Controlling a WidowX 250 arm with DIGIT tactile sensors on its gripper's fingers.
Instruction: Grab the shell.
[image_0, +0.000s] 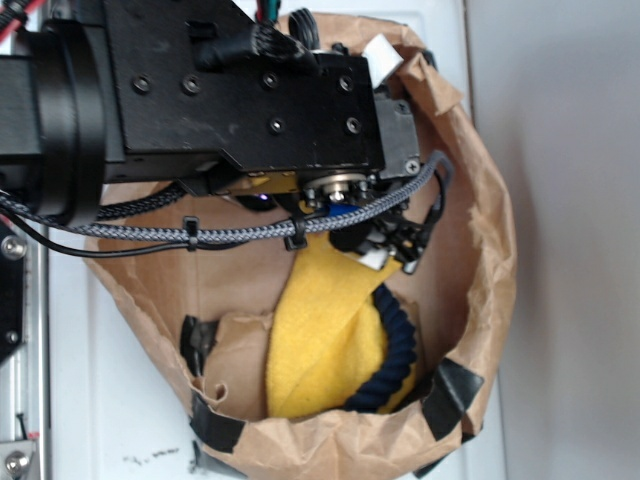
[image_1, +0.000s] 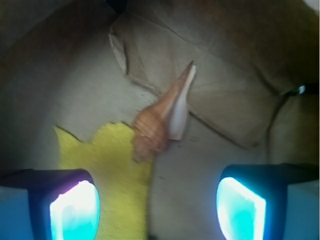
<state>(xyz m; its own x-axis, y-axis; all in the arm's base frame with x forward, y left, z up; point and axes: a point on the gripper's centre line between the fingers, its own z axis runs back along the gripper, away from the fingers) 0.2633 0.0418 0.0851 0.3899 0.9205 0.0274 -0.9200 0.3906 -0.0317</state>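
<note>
While my claw (image_1: 157, 210) is hanging wide open inside the paper bag (image_0: 480, 300), I am seeing the shell (image_1: 162, 117) lying ahead of its fingers, blunt end touching the yellow cloth (image_1: 112, 170), spike slanting up and right across the gap.

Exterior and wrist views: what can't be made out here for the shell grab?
- Shell: absent from exterior view, hidden behind the arm over the paper bag.
- Gripper: wrist view cuts its fingers at the bottom edge; exterior hides them.
- Blue rope: unseen in wrist view.
- Yellow cloth: partly cropped.
</note>
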